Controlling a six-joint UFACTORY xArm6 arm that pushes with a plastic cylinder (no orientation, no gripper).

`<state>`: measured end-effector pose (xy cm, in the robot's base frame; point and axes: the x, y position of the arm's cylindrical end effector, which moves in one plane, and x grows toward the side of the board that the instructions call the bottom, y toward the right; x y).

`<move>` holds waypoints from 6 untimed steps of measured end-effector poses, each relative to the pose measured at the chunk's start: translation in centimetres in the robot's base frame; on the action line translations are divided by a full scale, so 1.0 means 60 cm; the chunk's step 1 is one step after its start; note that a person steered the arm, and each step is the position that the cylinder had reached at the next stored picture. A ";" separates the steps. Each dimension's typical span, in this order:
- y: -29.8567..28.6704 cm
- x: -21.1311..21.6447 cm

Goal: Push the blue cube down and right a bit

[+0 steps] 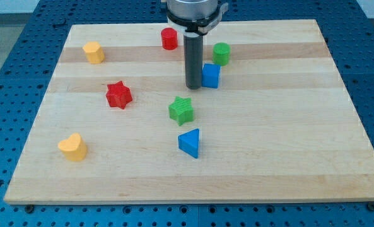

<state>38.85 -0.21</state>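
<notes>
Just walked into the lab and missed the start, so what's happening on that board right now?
A robot arm's rod is working the blue cube on a wooden board. My tip sits right against the cube's left side in the view, placed to shove it rightward. The green cylinder stands just above the cube, and the green star and blue triangle lie below it.
</notes>
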 end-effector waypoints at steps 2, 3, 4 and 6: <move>0.010 -0.041; 0.012 -0.023; 0.019 -0.032; 0.033 -0.088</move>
<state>33.58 1.78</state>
